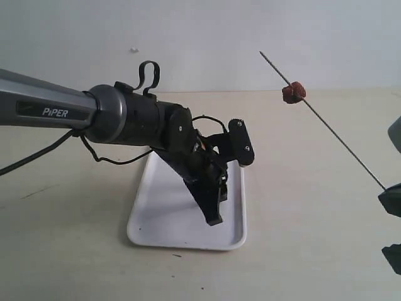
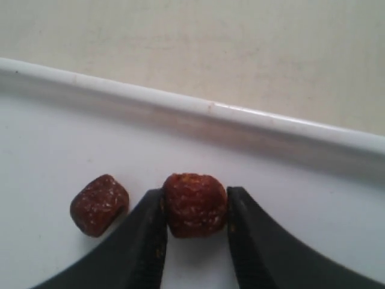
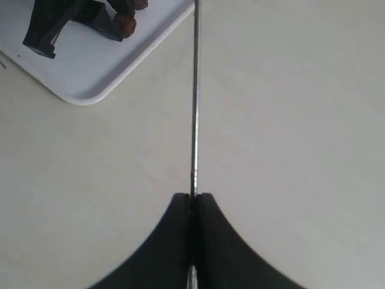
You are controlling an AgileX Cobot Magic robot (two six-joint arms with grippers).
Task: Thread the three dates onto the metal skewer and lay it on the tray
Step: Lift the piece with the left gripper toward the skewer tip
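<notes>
My left gripper is down on the white tray, shut on one dark red-brown date that touches both fingers. A second date lies loose on the tray just beside one finger. In the exterior view that gripper points down into the tray. My right gripper is shut on one end of the thin metal skewer. The skewer slants up over the table on the right, with the third date threaded near its far tip.
The pale tabletop surrounds the tray. A black cable loops under the left arm. A light wall stands behind the table.
</notes>
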